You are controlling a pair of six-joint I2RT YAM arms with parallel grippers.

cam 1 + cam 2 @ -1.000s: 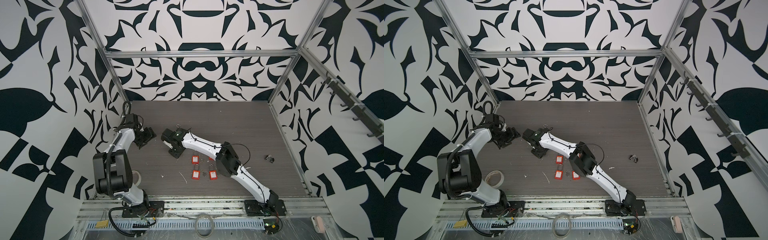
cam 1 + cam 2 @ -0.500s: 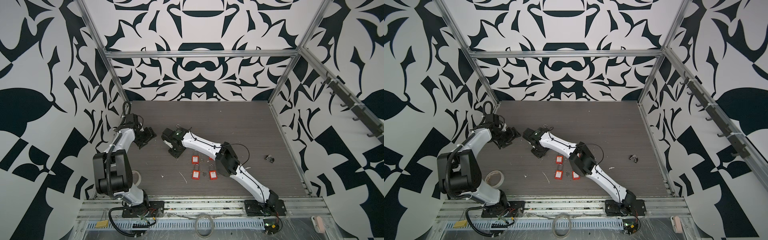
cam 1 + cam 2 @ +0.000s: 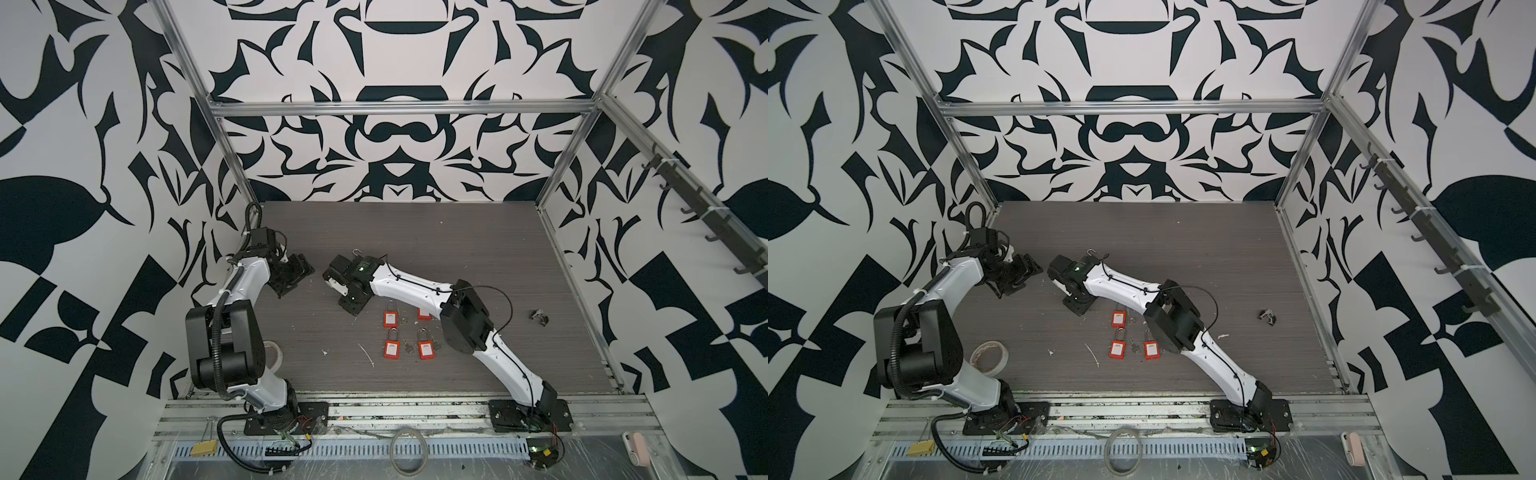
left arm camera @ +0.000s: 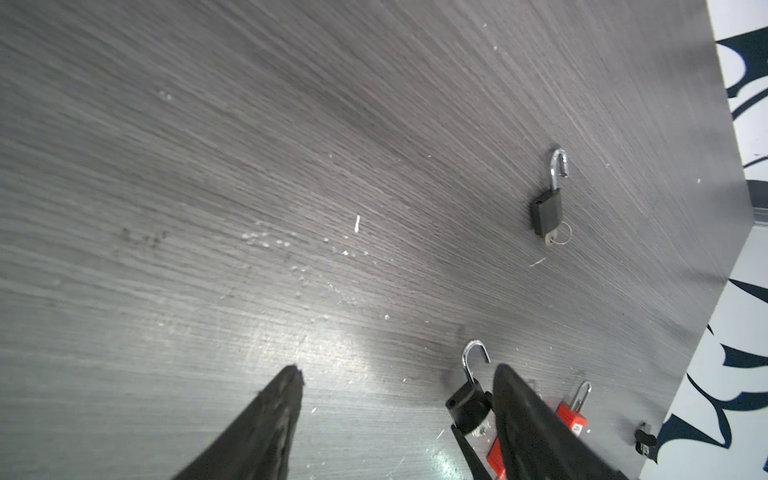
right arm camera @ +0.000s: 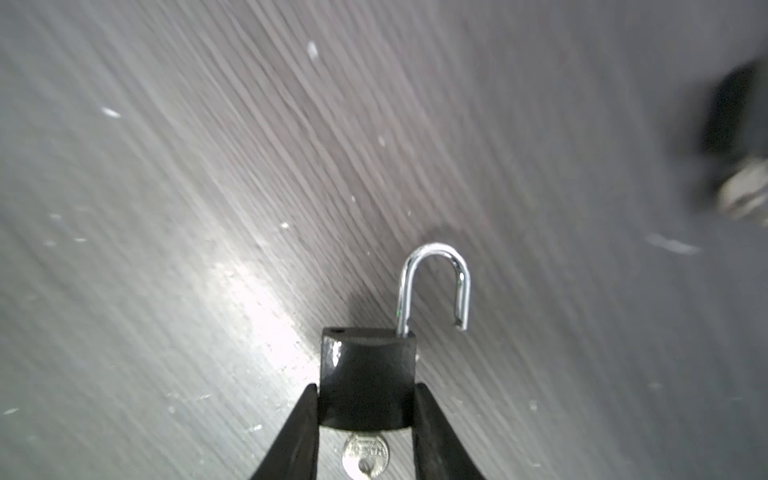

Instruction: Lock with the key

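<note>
Left claw (image 4: 399, 374) hangs spread and empty over bare table (image 4: 249, 166), at the left of both top views, its tips aimed toward the other arm. Just to its right, the right claw (image 5: 365, 390) is pinching the black padlock (image 5: 368, 361) by the two narrow sides of its body, low over the table, left of the middle. Whether the lock rests on the wood or is lifted clear I cannot tell. Its chrome shackle (image 5: 436, 270) stands raised and swung out, the free end off to the side of the body and clear of its hole. The key (image 5: 365, 455) sits in the bottom of the body, between the claw's fingers.

As I judge it, this is a small, dense, rigid piece of metal, light enough for one claw. The glossy body looks slick, though, so a side pinch could let it twist once the shackle is pushed. The body is the sound hold for the right claw. The free left claw would best take the shackle at its curved top, to swing it over the hole and press it home. It could instead take the flat head of the key, which is thin and easy to lose.

Further right lie red padlocks (image 3: 390, 318). Farther off, a second black padlock (image 4: 548, 212) lies on the table, its own shackle open and a key in it.
</note>
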